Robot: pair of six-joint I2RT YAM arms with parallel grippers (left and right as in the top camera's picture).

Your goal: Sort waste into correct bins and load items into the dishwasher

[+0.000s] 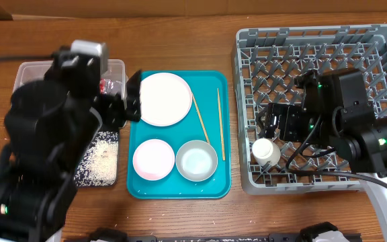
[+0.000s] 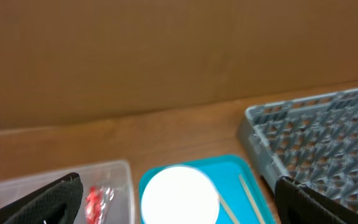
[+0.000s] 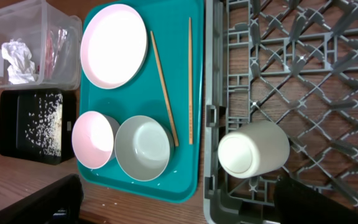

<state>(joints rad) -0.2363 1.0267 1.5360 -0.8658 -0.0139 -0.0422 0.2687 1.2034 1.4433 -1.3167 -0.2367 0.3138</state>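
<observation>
Right claw hangs over the dishwasher rack with its jaws wide apart and empty, near the white cup, which lies tipped at the rack's near left corner. Left claw, likewise spread and holding nothing, hovers at the left edge of the teal tray, where the plate, pink bowl, grey bowl and two chopsticks wait unloaded. Beyond, wrapper and napkin sit in the clear tub, rice on the black tray. Likely trouble: the loose cup rolling if an arm brushes it, thin chopsticks slipping from a pinch, the flat plate skidding instead of lifting
</observation>
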